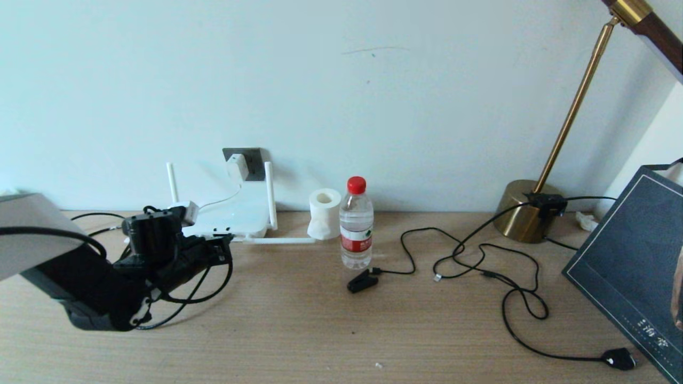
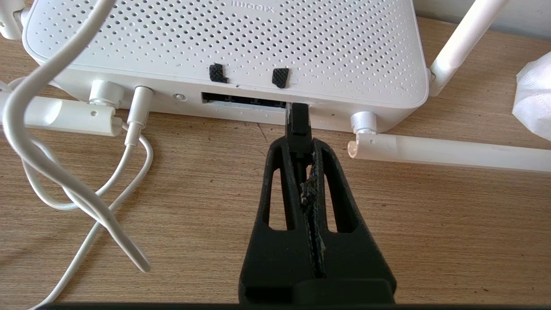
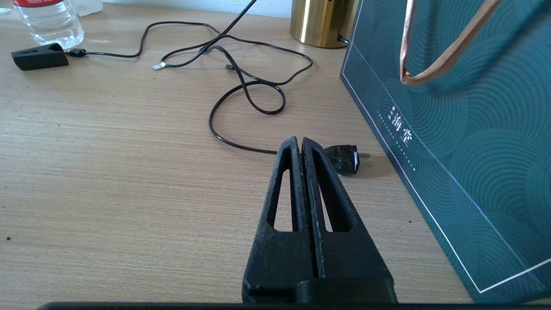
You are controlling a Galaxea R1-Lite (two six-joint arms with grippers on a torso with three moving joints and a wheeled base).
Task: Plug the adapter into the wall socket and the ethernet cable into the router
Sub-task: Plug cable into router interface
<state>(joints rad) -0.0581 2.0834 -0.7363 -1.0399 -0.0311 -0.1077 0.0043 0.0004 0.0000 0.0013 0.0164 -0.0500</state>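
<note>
A: Two grippers are visible. Report the nearest first.

B: The right gripper [image 3: 301,144] hangs low over the bare wooden table [image 1: 299,330], its fingers pressed together on nothing. Just past its tip lies a black mains plug [image 3: 344,158] on a black cord. A dark green gift bag [image 3: 465,142] stands beside it.

A: State of the left gripper?

B: The left gripper [image 2: 301,148] sits low at the front edge of the router [image 2: 224,47]. Its fingers are clamped on the black boot of the ethernet cable [image 2: 298,122]. The boot tip meets the right-hand end of the dark port strip. How far it has entered cannot be determined.

A: Position of the router?

B: The router rests flat on the table against the wall, to the robot's left. Two antennas lie along the table; two stand upright. A thin white cord [image 2: 73,189] is plugged in beside the port strip and loops across the table.

A: Mid-table items?

B: A black clip-like plug [image 1: 362,280] lies just in front of a water bottle [image 1: 356,224]. A toilet roll [image 1: 324,212] stands beside the bottle. A brass lamp base [image 1: 525,213] stands at far right.

A: Adapter and socket?

B: The adapter [image 1: 238,166] sits against the wall socket [image 1: 255,162], behind the router, covering the plate's left part. Its white cord drops toward the router.
</note>
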